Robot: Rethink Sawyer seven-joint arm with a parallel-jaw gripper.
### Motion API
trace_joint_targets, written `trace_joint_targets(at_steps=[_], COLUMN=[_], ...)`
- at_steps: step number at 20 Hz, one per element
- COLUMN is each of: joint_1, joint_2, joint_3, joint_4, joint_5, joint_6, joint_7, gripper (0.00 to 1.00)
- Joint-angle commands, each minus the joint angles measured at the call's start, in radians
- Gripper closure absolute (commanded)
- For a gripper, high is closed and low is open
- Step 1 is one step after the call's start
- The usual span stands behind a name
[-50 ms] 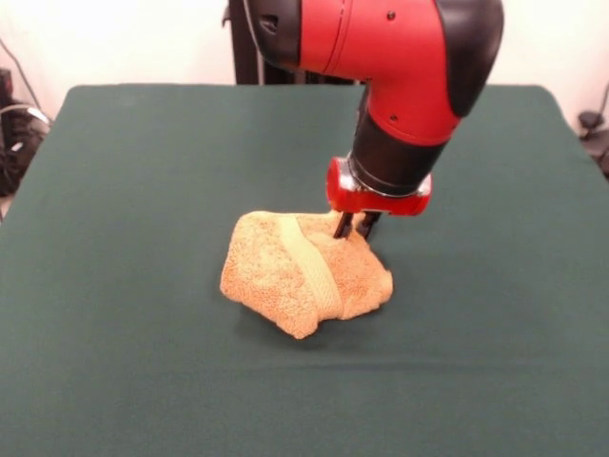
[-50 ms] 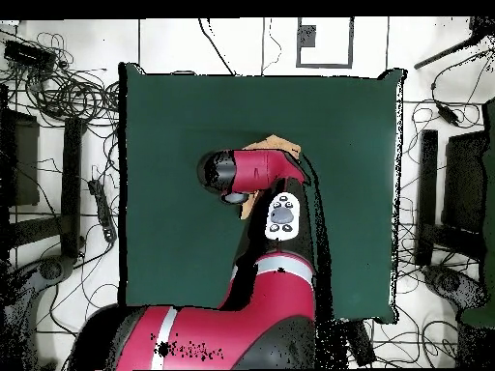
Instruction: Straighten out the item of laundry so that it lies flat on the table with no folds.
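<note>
Both dark fingers (image 1: 343,226) of the gripper (image 1: 354,227) stood close together with only a narrow slit between them, their tips sunk into the far upper edge of the orange-tan terry towel (image 1: 303,273). They appeared pinched on a ridge of that cloth, though the contact itself was buried in the pile and could not be confirmed.

Just below and in front of the fingers, the towel sat as a crumpled mound on the green table (image 1: 124,286), with its paler woven band (image 1: 314,265) running diagonally over the top of the heap, away from the fingertips toward the towel's near edge. From overhead the red arm (image 2: 259,174) covered nearly all of it; only tan parts showed beyond and below the wrist.

The task looked barely begun, since several layers were still folded under. The main risk was that the pinch had taken more than one layer, so a lift would raise the whole bundle rather than open it. A shallow hold on looped terry could also slip out mid-pull, dropping the cloth into a new crease.
</note>
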Motion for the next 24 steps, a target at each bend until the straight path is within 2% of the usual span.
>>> trace_joint_targets(at_steps=[1,5,8,18,21,24], joint_1=[-0.031,-0.080,-0.115,-0.235,-0.250,-0.247], joint_2=[0.158,0.131,0.106,0.046,0.050,0.045], joint_3=[0.068,0.108,0.124,0.186,0.201,0.211], joint_4=[0.020,0.040,0.041,0.020,-0.009,0.001], joint_5=[-0.002,0.004,-0.002,-0.084,-0.100,-0.113], joint_6=[-0.216,-0.172,-0.071,0.129,0.181,0.146], joint_7=[0.188,0.109,0.024,-0.223,-0.243,-0.204], gripper=[1.00,1.00,1.00,1.00,1.00,1.00])
